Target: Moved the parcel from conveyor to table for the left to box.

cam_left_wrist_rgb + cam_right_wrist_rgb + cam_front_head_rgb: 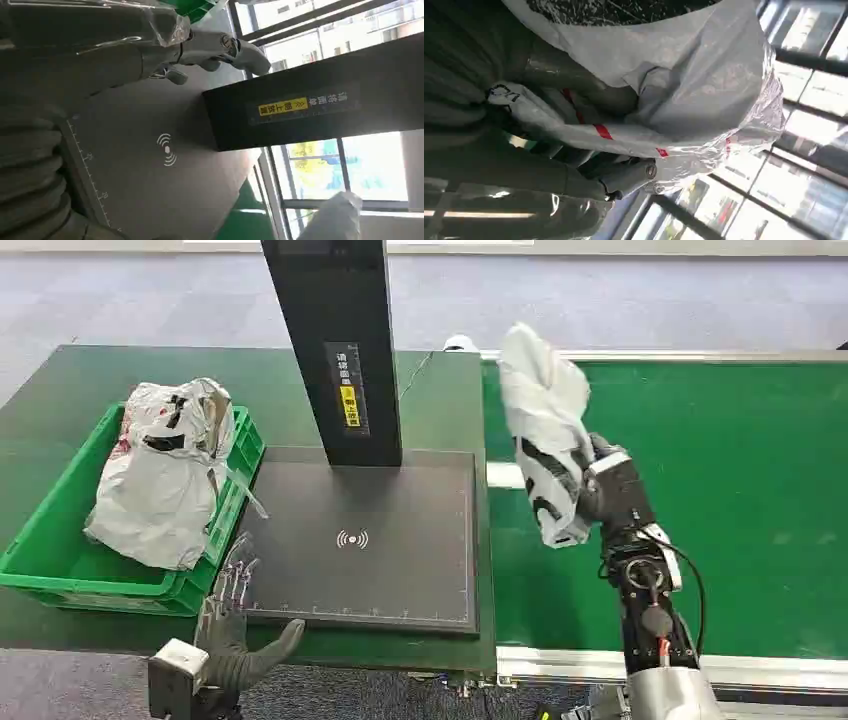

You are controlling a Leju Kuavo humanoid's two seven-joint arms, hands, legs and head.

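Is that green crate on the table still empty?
No, the green crate already holds a crumpled silver-white parcel that fills much of it, as the head view shows.

Green table (60, 400), green crate (40, 540) at left, black scan pad (400, 570) mid

White parcel (545, 430), green conveyor (740, 490), green crate (60, 560)
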